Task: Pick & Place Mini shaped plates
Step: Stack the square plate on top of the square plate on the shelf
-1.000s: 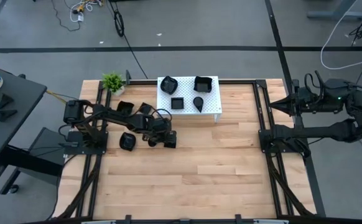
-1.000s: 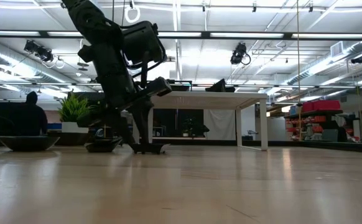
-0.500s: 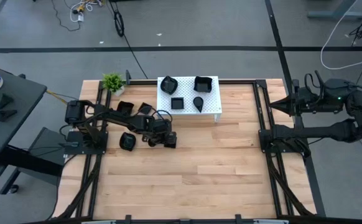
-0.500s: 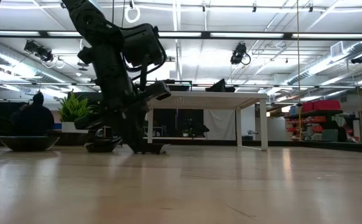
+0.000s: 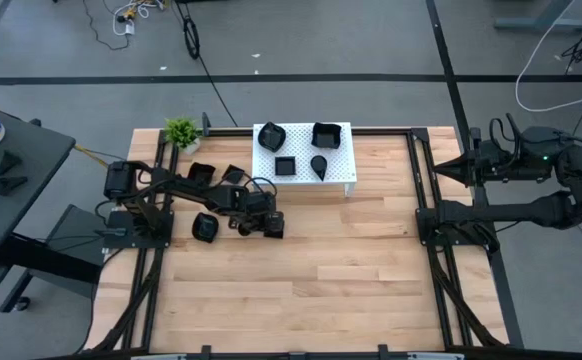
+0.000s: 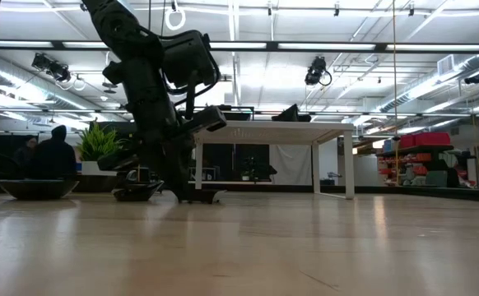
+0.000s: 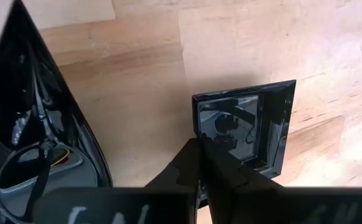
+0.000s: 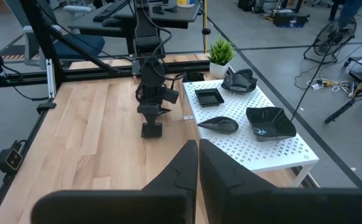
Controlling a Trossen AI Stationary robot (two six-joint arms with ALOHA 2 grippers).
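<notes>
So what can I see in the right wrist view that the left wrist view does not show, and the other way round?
Only the right wrist view shows the white perforated stand with four black plates on it, the green plant, the left arm from afar, and the room behind. Only the left wrist view shows, close up, the glossy inside of the square plate with the left gripper shut on its rim, plus a second dark plate beside it. Both show the wooden table and that same square plate.

Four mini plates on one white stand, five visible on the table, one plant, two arms.
</notes>
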